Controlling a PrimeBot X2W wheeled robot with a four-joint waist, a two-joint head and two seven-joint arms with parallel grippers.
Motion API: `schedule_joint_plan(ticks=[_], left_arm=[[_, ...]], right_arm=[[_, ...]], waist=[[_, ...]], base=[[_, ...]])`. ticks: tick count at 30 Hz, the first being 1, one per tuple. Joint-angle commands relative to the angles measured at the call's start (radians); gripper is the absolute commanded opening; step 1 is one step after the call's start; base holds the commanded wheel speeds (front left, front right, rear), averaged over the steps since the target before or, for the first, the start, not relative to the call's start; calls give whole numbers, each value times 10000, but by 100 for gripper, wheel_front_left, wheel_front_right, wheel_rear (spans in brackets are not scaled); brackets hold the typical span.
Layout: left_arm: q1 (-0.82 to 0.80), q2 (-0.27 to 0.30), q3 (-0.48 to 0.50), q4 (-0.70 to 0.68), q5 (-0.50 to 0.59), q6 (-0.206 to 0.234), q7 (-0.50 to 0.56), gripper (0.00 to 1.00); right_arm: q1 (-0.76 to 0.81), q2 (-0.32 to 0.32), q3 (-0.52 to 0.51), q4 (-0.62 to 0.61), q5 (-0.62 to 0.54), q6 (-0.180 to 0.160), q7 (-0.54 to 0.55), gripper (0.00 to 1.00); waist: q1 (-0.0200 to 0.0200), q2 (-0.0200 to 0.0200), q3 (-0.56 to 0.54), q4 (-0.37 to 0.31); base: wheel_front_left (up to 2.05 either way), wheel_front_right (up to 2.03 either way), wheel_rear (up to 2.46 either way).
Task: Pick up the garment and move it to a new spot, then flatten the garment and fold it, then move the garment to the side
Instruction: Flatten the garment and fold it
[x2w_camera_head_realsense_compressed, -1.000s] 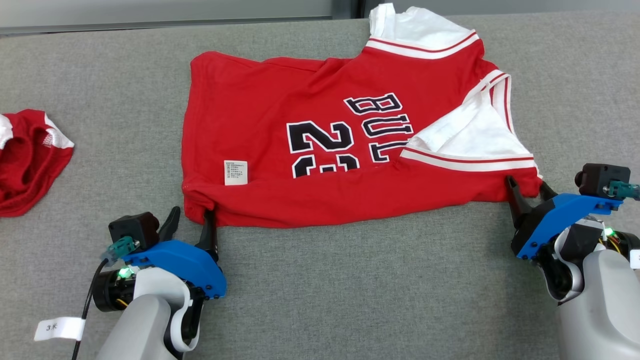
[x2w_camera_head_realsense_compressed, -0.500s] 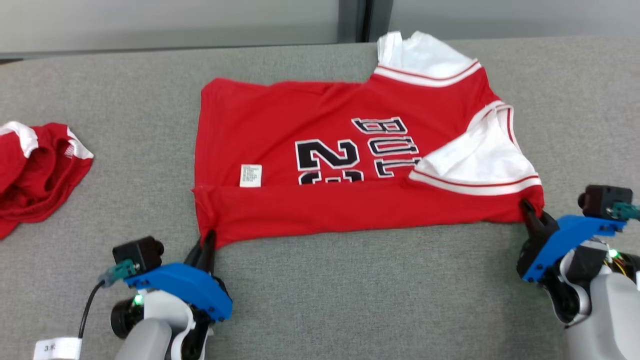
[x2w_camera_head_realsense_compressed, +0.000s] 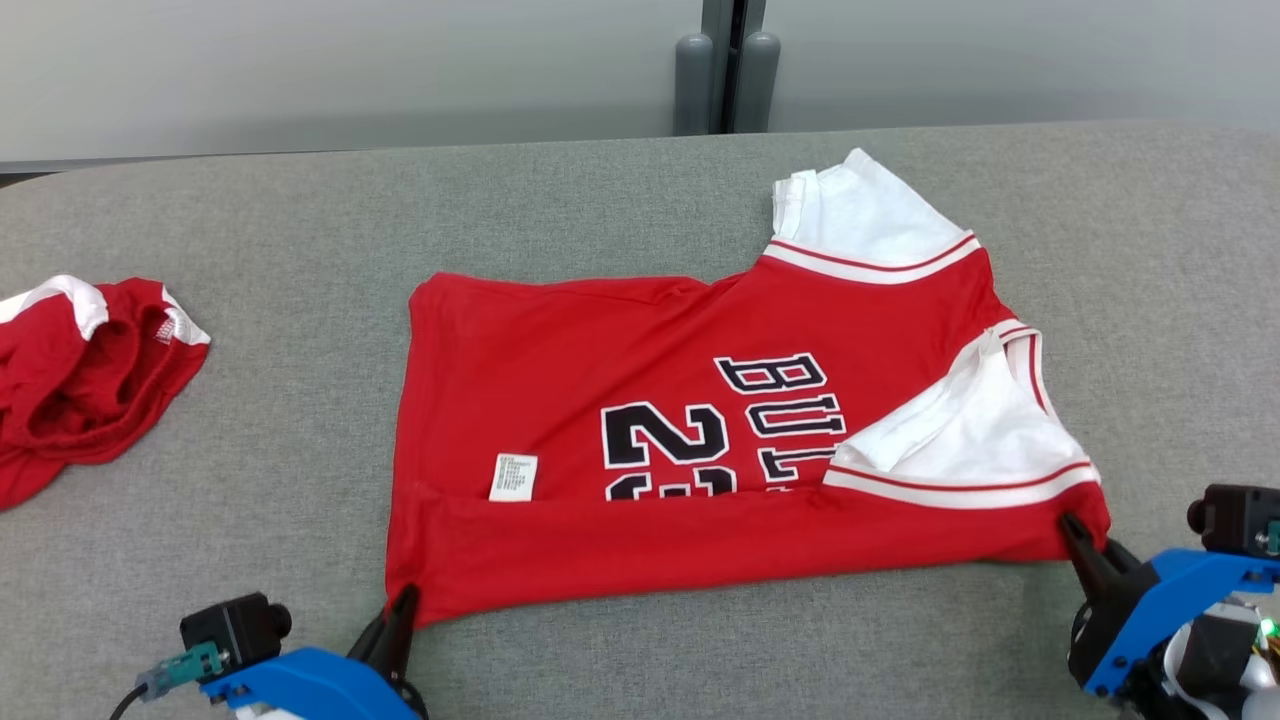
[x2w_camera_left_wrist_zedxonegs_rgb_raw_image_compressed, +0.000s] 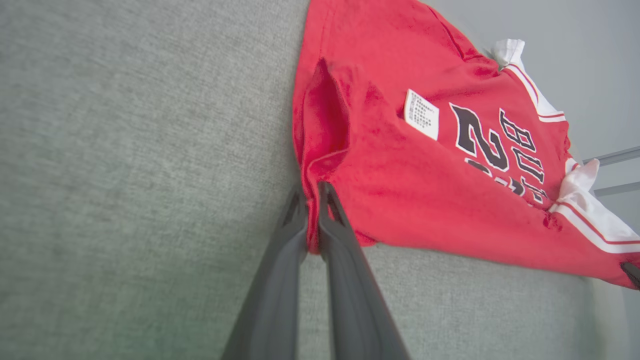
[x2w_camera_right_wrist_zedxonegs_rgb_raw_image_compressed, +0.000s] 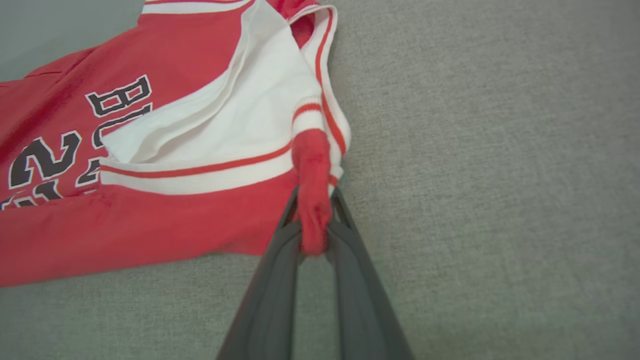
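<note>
Grey fabric covers the table (x2w_camera_head_realsense_compressed: 700, 650), and both grippers sit at its near side. The left gripper (x2w_camera_head_realsense_compressed: 403, 603) is clenched on the near left corner of the jersey (x2w_camera_head_realsense_compressed: 560, 380), its two dark fingers (x2w_camera_left_wrist_zedxonegs_rgb_raw_image_compressed: 277, 280) pinching a thin red fold at the hem. The right gripper (x2w_camera_head_realsense_compressed: 1072, 527) is clamped on the near right corner, with a bunched red roll of cloth squeezed between its fingers just below a white sleeve (x2w_camera_head_realsense_compressed: 960, 430). The jersey lies spread on the table in the middle of the head view, hem to the left and shoulders to the right. Its near edge is folded over itself in a red band that runs from one gripper to the other. Just past that band a white label (x2w_camera_head_realsense_compressed: 513, 476) sits beside black numerals (x2w_camera_head_realsense_compressed: 665, 445) and letters outlined in white, the lowest partly covered by the fold. A second sleeve (x2w_camera_head_realsense_compressed: 860, 210) points to the far side. Well apart to the left lies a crumpled red garment (x2w_camera_head_realsense_compressed: 90, 390) with white trim. Beyond the table's far edge stands a pale wall (x2w_camera_head_realsense_compressed: 300, 70) with a grey post (x2w_camera_head_realsense_compressed: 725, 80)
</note>
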Motion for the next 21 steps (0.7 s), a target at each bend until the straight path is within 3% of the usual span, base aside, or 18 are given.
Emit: schedule_joint_plan(ticks=[1, 6, 7, 8, 9, 10, 17, 21], left_arm=[[334, 188, 59, -345, -48, 149, 238, 0], [1013, 478, 90, -1356, -319, 583, 1013, 0], [1095, 505, 109, -1482, -337, 663, 1076, 10], [1166, 534, 128, -1579, -312, 738, 1109, 69], [1242, 587, 125, -1631, -246, 809, 1132, 100], [1295, 616, 97, -1670, -237, 820, 1151, 100], [1013, 1012, 22, -1817, -39, 612, 1290, 100], [187, 1674, 15, -2029, 187, 391, 1871, 100]], right_arm=[[303, -11, 67, -268, 111, 1, 217, 0], [1062, -12, 7, -916, 181, 1, 887, 0], [1155, -11, -45, -955, 205, -1, 1005, 0], [1233, -13, -72, -963, 238, 1, 1131, 0], [1318, -11, -76, -974, 271, 1, 1215, 26], [1395, -11, -88, -987, 265, -1, 1303, 100], [794, -13, 78, -1642, -515, 1, 1628, 100], [-106, -596, 520, -2207, -852, 1, 2180, 100]], waist=[[-1, -1, 2, 18], [-1, -1, -38, 66], [-1, -1, -50, 75], [-1, -1, -66, 84], [-1, -1, -84, 87], [-1, -1, -103, 87], [-1, -1, -213, -38], [-1, -1, -143, -127]], base=[[0, 0, 0], [0, 0, 0], [0, 0, 0], [0, 0, 0], [0, 0, 0], [0, 0, 0], [0, 0, 0], [0, 0, 0]])
